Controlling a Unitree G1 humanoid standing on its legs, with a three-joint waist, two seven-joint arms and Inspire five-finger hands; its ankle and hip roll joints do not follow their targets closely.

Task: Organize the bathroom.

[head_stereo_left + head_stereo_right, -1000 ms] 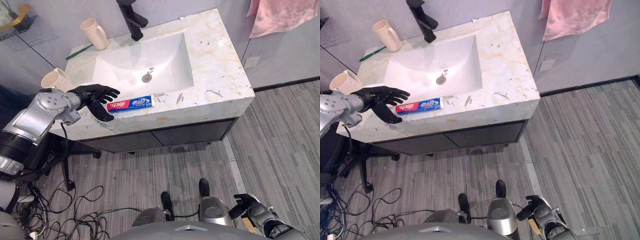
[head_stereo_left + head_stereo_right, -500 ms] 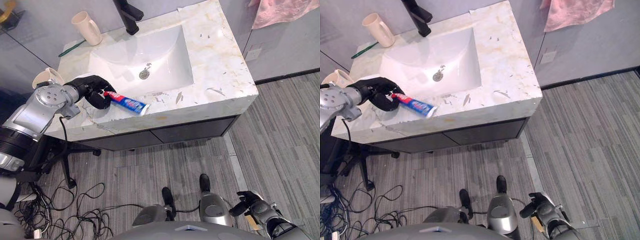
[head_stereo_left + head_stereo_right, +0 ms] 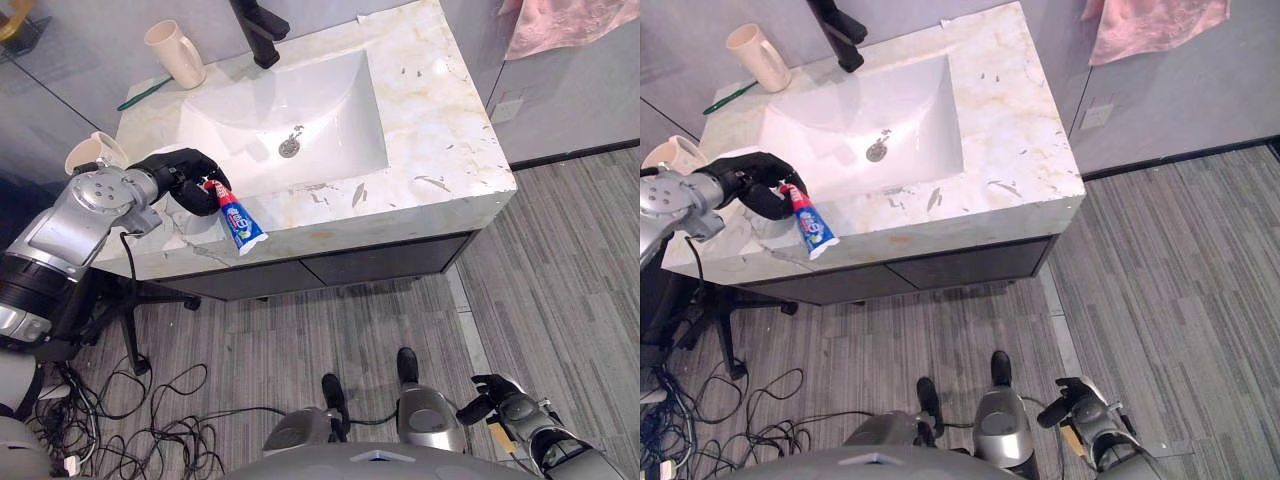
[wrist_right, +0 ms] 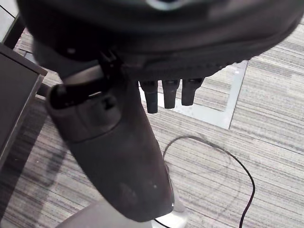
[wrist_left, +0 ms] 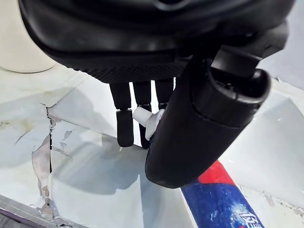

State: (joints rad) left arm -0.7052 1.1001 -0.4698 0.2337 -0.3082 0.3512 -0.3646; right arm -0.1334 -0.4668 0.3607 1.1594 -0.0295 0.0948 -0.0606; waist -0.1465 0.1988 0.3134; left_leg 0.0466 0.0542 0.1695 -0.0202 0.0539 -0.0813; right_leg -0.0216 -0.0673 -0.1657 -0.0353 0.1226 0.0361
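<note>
In the left eye view, the left hand (image 3: pixel 180 175) is curling around the cap end of the toothpaste (image 3: pixel 237 220) at the left of the frame, and the tube is slanting down toward the front edge of the counter (image 3: pixel 440 150). A cup (image 3: pixel 172 52) is standing at the upper left by the faucet (image 3: pixel 255 25), with a toothbrush (image 3: pixel 150 94) lying just below it; a second cup (image 3: pixel 90 152) is sitting beside the left arm. The sink (image 3: pixel 300 110) is lying in the upper middle. A towel (image 3: pixel 570 22) is hanging at the upper right. The right hand (image 3: pixel 492 392) is hanging low at the lower right, above the floor (image 3: pixel 560 270).

In the right eye view, the same layout is showing.

In the left wrist view, the thumb and fingers (image 5: pixel 124 123) are pinching the tube just behind its white cap.

In the right wrist view, the right hand's fingers (image 4: pixel 168 97) are spread open, grasping nothing.
</note>
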